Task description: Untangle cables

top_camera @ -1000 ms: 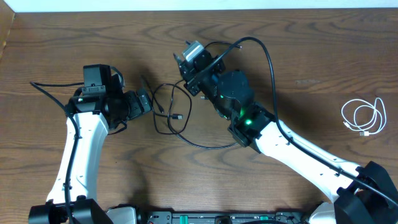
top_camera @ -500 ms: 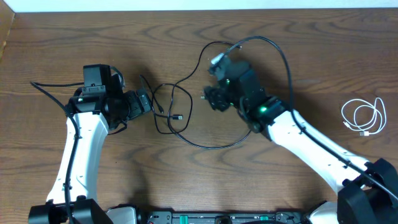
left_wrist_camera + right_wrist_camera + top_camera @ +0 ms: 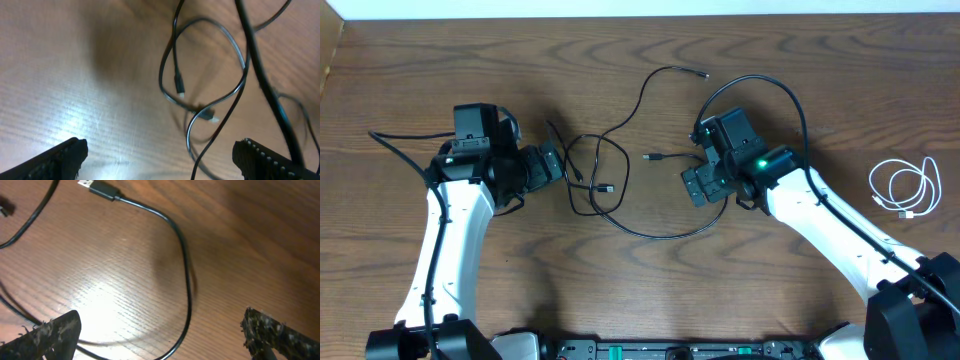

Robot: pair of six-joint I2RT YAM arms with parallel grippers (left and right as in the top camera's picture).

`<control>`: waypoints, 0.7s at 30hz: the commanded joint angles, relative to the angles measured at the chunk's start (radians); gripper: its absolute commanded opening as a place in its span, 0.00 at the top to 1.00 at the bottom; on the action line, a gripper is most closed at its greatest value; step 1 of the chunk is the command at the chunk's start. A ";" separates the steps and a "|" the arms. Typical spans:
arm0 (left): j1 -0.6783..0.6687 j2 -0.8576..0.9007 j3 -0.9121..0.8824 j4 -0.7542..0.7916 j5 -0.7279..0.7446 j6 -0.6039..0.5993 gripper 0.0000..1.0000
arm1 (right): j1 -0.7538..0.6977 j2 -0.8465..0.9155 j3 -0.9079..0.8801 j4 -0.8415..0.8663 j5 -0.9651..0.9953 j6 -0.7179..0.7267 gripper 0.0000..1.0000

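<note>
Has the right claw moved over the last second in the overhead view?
Yes. The right claw has shifted right and down the frame, ending closer to the coiled white cable, which stayed put.

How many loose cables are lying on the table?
3: two black cables looped in the middle, a white cable coiled far right. The black loops may hide another.

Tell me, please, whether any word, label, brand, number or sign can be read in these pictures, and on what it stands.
None: no text can be read in any view.
The black cables, the white cable and the table show no print.
The right arm shows only a green light, no lettering.
The rail at the lower edge of the overhead view is too small to read.
</note>
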 commanded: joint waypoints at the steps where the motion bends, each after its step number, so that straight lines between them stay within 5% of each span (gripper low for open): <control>1: 0.000 0.006 -0.003 0.041 -0.007 0.002 0.02 | -0.025 -0.013 -0.004 0.008 0.075 0.010 0.01; 9: 0.000 0.006 -0.003 0.042 -0.016 0.007 0.02 | -0.097 -0.013 -0.016 0.013 0.077 0.009 0.01; 17: 0.001 0.006 -0.003 0.017 -0.293 0.010 0.01 | -0.157 -0.013 -0.091 0.089 0.077 0.010 0.01; 21: 0.001 0.006 -0.003 0.013 -0.296 0.010 0.18 | -0.167 -0.013 -0.159 0.200 0.077 0.010 0.01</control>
